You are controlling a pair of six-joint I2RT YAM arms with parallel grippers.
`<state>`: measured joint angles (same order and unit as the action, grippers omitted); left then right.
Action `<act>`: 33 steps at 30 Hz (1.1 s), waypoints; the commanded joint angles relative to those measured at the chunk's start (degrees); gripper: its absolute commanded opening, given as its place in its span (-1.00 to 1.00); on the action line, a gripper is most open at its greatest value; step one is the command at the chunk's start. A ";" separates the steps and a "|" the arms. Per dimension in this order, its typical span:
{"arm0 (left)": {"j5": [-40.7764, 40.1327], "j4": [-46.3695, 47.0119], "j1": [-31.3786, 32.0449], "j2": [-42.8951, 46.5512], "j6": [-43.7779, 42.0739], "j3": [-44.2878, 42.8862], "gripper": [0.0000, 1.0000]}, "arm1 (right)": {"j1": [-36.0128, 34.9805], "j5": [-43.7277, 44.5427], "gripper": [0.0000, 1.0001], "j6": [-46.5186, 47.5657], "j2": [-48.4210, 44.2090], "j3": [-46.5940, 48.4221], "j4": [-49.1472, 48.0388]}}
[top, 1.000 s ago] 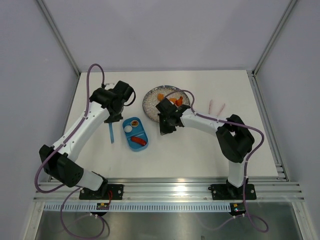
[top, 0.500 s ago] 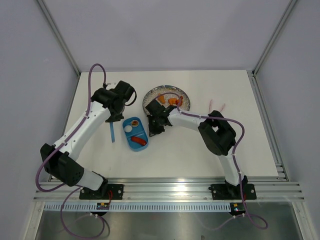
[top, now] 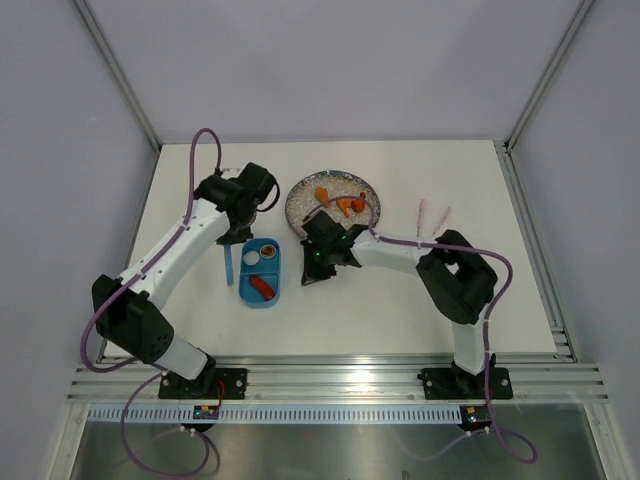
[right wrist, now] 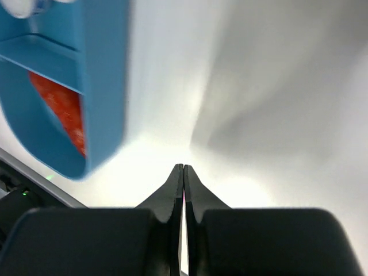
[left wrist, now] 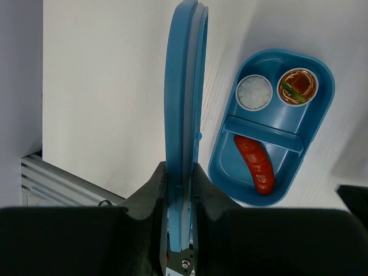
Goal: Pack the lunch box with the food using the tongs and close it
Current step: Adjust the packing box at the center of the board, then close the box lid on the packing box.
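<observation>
Blue lunch box (left wrist: 310, 121) sits open on the white table (top: 400, 310), roughly between the two arms. One side of its divider has the red sausage (left wrist: 256, 164). The other side has two little round cups, one with a white ball (left wrist: 254, 92) and one with something dark reddish-brown (left wrist: 298, 86).

The left gripper (left wrist: 180, 172) is clamped on the matching blue lid (left wrist: 184, 86), holding it edge-on just left of the box. The right gripper (right wrist: 183, 169) has its fingers pressed flat together with nothing between them. It's down low over bare table, just right of the box.

Behind that is the speckled glass plate (top: 297, 205), with the orange chunks (top: 345, 203) on it. The pale pink tongs (top: 432, 214) are lying on the table off to the right of the plate, well apart from both grippers.
</observation>
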<state>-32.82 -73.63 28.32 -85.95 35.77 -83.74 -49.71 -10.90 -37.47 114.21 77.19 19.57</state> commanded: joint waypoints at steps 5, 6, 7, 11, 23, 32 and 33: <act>-6.20 -0.11 4.02 -6.06 -0.61 -3.44 -1.00 | 9.36 9.83 -0.88 -0.94 -21.45 -17.31 0.29; -6.81 -0.38 4.38 -6.33 -0.61 -3.62 -1.00 | 10.15 10.45 -0.87 -0.85 -22.97 -18.47 1.33; -7.95 -0.81 4.64 -6.59 -0.61 -3.79 -1.00 | 10.86 11.07 -0.86 -0.93 -24.64 -19.52 1.95; -9.28 -2.05 6.57 -8.09 -0.52 -4.67 -1.00 | 12.88 14.32 -0.84 -1.11 -30.88 -22.60 4.68; -15.34 -6.26 13.08 -19.60 0.26 -11.61 -1.00 | 13.24 18.63 -0.82 -2.95 -33.53 -23.13 8.37; -18.07 -8.55 14.66 -24.26 2.90 -13.37 -1.00 | 13.41 19.69 -0.81 -3.66 -35.20 -24.80 10.31; -18.59 -9.07 14.66 -24.26 3.25 -13.29 -1.00 | 13.41 19.51 -0.81 -3.66 -35.20 -24.98 10.22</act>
<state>-46.06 -77.06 42.76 -110.08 36.45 -94.13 -36.67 6.63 -40.07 80.23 52.73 29.30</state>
